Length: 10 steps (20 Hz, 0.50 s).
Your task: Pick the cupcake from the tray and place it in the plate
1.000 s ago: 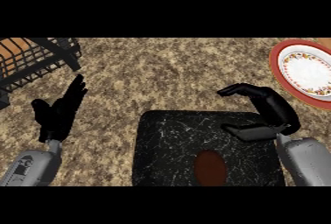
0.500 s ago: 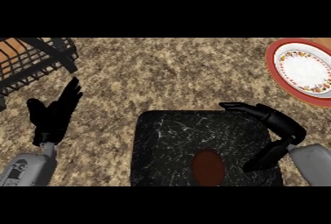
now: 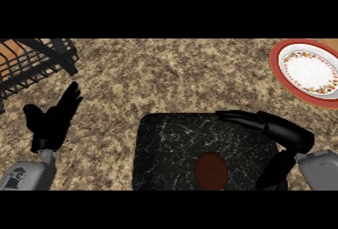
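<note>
brown cupcake [image 3: 212, 170] on the black tray [image 3: 165, 147], just left of the curled, empty right hand [image 3: 285, 134]

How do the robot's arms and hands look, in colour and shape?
Both forearms are grey, with boxy, rounded casings. Each ends in a black robot hand with slim fingers and a thumb: the left robot hand, the right robot hand. No cables show, but the left forearm has a dark marking.

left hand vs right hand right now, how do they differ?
The left hand has straight fingers pointing up, resting over bare counter; the right hand is curled. The left hand is clear of the tray; the right hand arches over its right edge, beside the cupcake. Both are black and hold nothing.
</note>
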{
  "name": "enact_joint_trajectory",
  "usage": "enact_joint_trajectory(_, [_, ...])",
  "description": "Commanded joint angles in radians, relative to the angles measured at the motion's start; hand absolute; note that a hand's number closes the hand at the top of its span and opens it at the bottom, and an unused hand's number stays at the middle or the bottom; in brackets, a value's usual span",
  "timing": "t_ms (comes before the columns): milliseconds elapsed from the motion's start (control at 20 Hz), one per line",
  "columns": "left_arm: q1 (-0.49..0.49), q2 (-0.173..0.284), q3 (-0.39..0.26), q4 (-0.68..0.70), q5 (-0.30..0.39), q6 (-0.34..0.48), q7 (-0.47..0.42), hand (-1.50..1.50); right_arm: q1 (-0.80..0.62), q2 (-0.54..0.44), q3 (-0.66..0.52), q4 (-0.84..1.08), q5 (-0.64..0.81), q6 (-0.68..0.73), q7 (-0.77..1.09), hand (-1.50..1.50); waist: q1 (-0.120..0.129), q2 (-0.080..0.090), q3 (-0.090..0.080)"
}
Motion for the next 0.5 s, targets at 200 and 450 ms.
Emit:
enact_joint_trajectory(200, [-0.018,-0.017,0.012,0.062,-0.031,-0.038,-0.028,0.0,-0.024,-0.031,0.067,-0.075,0.167,0.056,0.101,-1.5,0.0,0.002,0.0])
enact_joint_trajectory(450, [-0.021,-0.038,0.024,0.0,-0.039,-0.021,0.025,0.0,-0.037,0.012,0.104,-0.059,0.313,0.012,0.131,-1.5,0.003,0.002,0.0])
